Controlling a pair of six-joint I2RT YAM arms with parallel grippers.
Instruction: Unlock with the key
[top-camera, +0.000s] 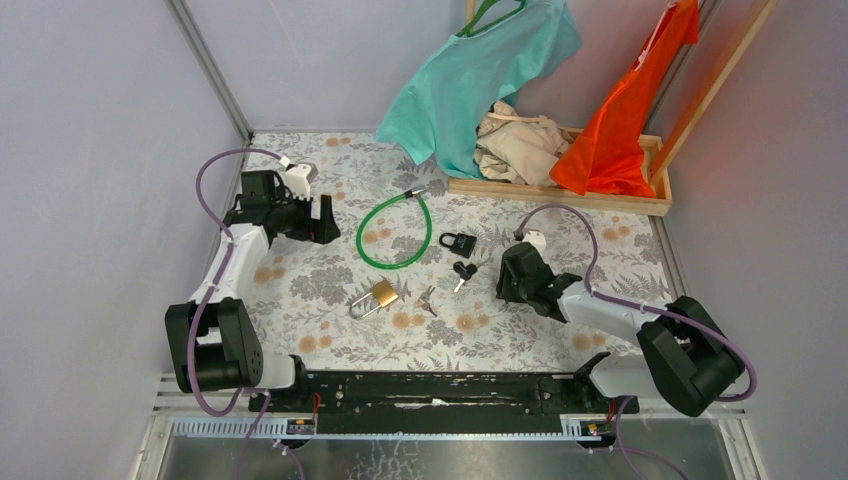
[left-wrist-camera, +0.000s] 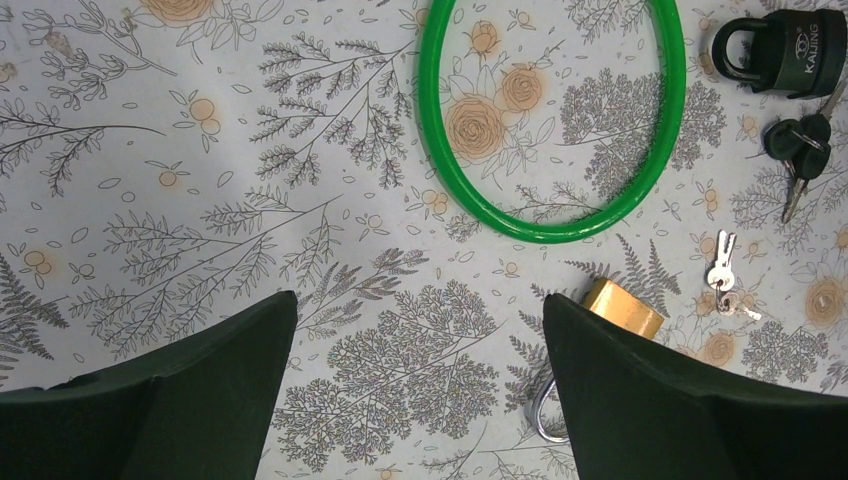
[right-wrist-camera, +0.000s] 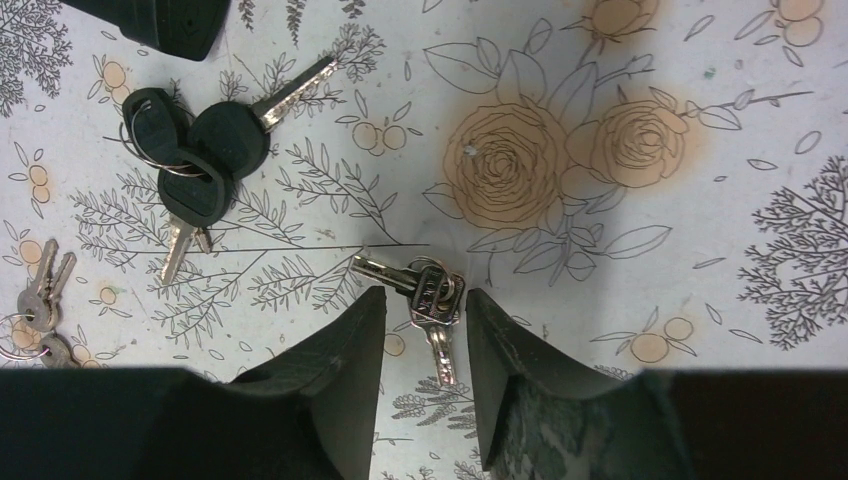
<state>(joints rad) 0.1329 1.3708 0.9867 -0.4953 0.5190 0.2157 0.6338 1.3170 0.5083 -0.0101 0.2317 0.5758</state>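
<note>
In the right wrist view a small bunch of silver keys (right-wrist-camera: 432, 292) lies on the flowered cloth. My right gripper (right-wrist-camera: 425, 297) stands over it, jaws partly closed, the bunch in the gap between them; a slit of cloth still shows beside the left finger. A black padlock (top-camera: 457, 242) and black-headed keys (top-camera: 462, 272) lie just left of that gripper (top-camera: 507, 272). A brass padlock (left-wrist-camera: 622, 305) lies by my left gripper's right finger (left-wrist-camera: 640, 400). The left gripper (left-wrist-camera: 420, 300) hovers wide open, holding nothing.
A green cable loop (top-camera: 395, 232) lies mid-table. Another small silver key pair (top-camera: 428, 300) sits near the brass padlock (top-camera: 378, 295). A wooden crate (top-camera: 560, 192) with a teal shirt (top-camera: 470, 80), beige cloth and an orange garment (top-camera: 630, 110) stands at the back right.
</note>
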